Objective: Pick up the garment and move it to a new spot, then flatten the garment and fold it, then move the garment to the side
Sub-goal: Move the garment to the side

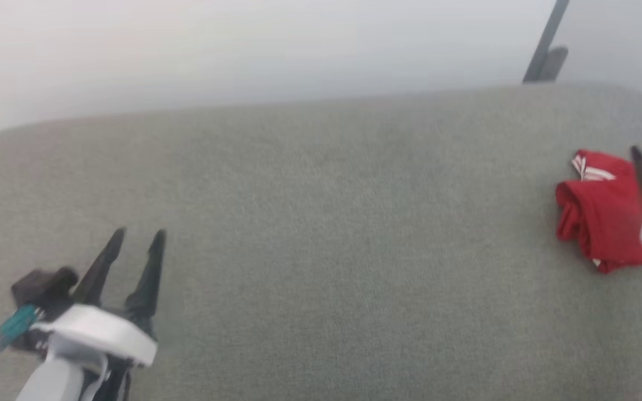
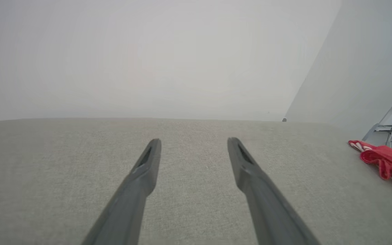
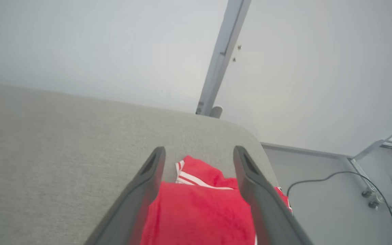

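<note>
The garment point(image 1: 599, 214) is a red bundle with red-white striped trim, lying folded at the far right of the grey padded surface point(image 1: 321, 223). It also lies at the right edge of the left wrist view point(image 2: 386, 161). My right gripper point(image 3: 198, 154) hovers open just above the garment point(image 3: 199, 211), one finger on each side of the red cloth, holding nothing. One dark right fingertip point(image 1: 638, 159) and its white wrist housing rise over the bundle in the head view. My left gripper point(image 1: 138, 236) stands open at the lower left, far from the garment, fingers empty point(image 2: 193, 143).
A grey metal post point(image 3: 221, 58) stands behind the surface's rounded far corner. Past the right edge is bare floor with a black cable point(image 3: 318, 180) and wheeled frame legs point(image 3: 369, 194). A pale wall runs behind.
</note>
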